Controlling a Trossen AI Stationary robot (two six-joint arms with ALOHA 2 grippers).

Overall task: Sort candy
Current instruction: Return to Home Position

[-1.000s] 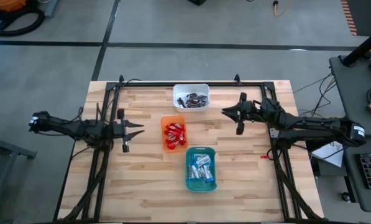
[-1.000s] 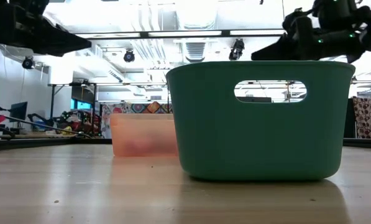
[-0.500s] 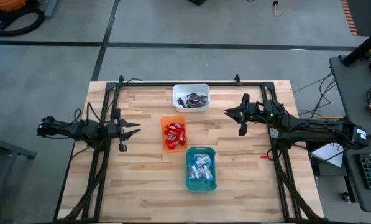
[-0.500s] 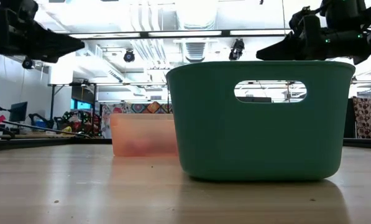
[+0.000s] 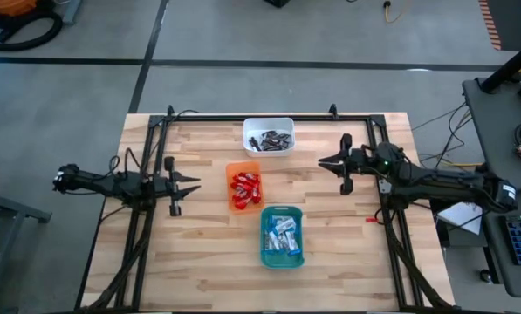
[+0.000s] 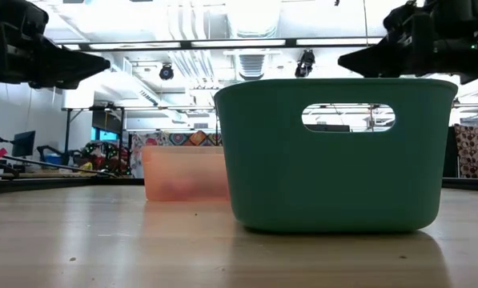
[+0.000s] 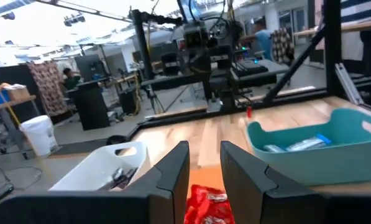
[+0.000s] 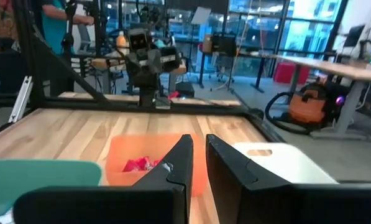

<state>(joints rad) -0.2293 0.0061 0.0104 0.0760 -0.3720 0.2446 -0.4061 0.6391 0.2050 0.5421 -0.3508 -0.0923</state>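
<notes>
The candy lies sorted in three trays at the table's middle. Dark and silver pieces (image 5: 271, 140) fill the white tray (image 5: 247, 131), red ones (image 5: 245, 186) the orange tray (image 5: 229, 199), and blue-and-white ones (image 5: 282, 235) the teal tray (image 5: 264, 255). My left gripper (image 5: 196, 182) hovers left of the orange tray, open and holding nothing; its wrist view looks past the fingers (image 7: 204, 155) at the red candy (image 7: 207, 202). My right gripper (image 5: 321, 161) hovers right of the white tray, open by a narrow gap (image 8: 199, 146), holding nothing.
A black frame (image 5: 269, 117) runs along the table's far edge and down both sides beneath the arms. Bare wood (image 5: 199, 253) lies near the front left and front right corners. In the low view the teal tray (image 6: 335, 152) stands closest, the orange tray (image 6: 182, 172) behind it.
My right gripper has drawn back toward the table's right edge, away from the white tray. My left gripper has barely moved. The trays and the candy have stayed where they were.
</notes>
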